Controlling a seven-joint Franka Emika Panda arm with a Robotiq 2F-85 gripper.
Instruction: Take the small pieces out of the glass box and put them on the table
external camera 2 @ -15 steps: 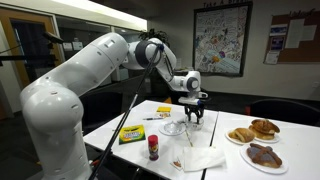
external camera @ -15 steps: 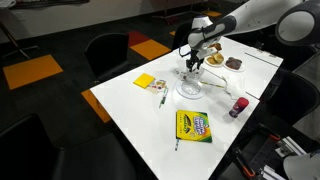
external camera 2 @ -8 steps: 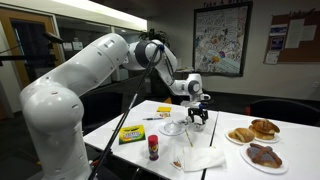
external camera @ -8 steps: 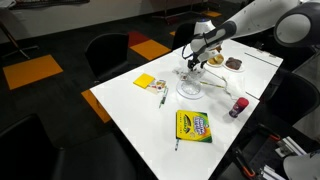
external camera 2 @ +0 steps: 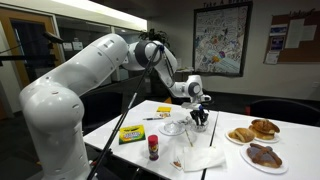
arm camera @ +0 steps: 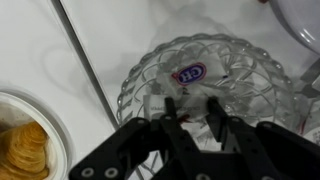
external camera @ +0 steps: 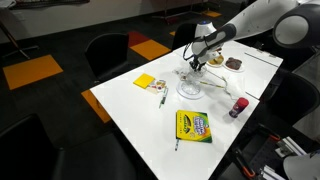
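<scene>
**Op:** So, which step am I on?

**Eng:** Pick step, by my read. The table (external camera: 128, 102) carries everything. Your arm (external camera 2: 80, 80) reaches across it. The gripper (arm camera: 195, 113) is down inside the glass box (arm camera: 255, 65), which stands on the table just beside the round dish (external camera: 188, 90) and near the pastry plates (external camera 2: 256, 131). I see a few small pieces out on the table already.

**Op:** Jaws?

**Eng:** Partly drawn together, with a narrow gap left. A pale piece (arm camera: 195, 100) sits between the fingers (arm camera: 172, 120), but I can't tell whether they bite it yet. The wrapped piece with the printed logo (arm camera: 190, 72) lies free, further in.

**Op:** Next move?

**Eng:** You'd need to finish the squeeze and check that the piece comes up with you. Then lift straight up past the glass wall, carry it to bare table and let go. The box looks light, so it may drag if a finger catches the rim.

**Op:** Anything different from a second back?

**Eng:** The gripper has shifted slightly toward the pastry plates and sits lower. The crayon box (external camera: 193, 125), the small red bottle (external camera: 238, 106) and the round dish are in the same spots.
</scene>
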